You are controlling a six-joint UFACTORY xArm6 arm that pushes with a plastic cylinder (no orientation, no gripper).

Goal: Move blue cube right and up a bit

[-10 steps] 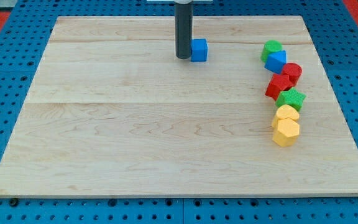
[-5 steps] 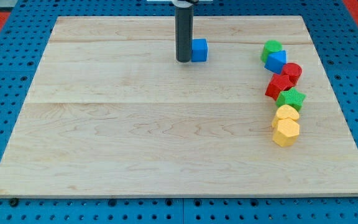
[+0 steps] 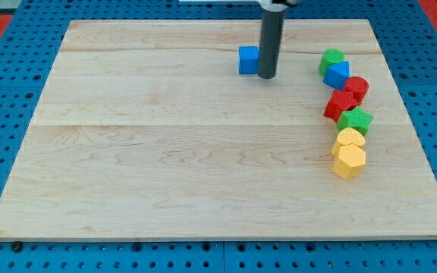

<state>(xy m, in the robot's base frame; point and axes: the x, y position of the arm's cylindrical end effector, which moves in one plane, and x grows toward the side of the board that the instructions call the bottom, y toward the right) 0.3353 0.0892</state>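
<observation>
The rod, with no hand to open or close, has its tip [image 3: 268,76] touching the right side of the blue cube [image 3: 248,60], which looks light, rigid and best pushed from its near-left.

My tip [image 3: 268,76] crossed from the blue cube's [image 3: 247,60] left to its right

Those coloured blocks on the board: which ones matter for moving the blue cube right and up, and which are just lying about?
Part of the job:
- blue cube, near the view's top
- my tip, right beside the cube on the view's right

Just lying about, in a chain at the view's right:
- green block
- blue block
- two red blocks
- green star-like block
- two yellow blocks
</observation>
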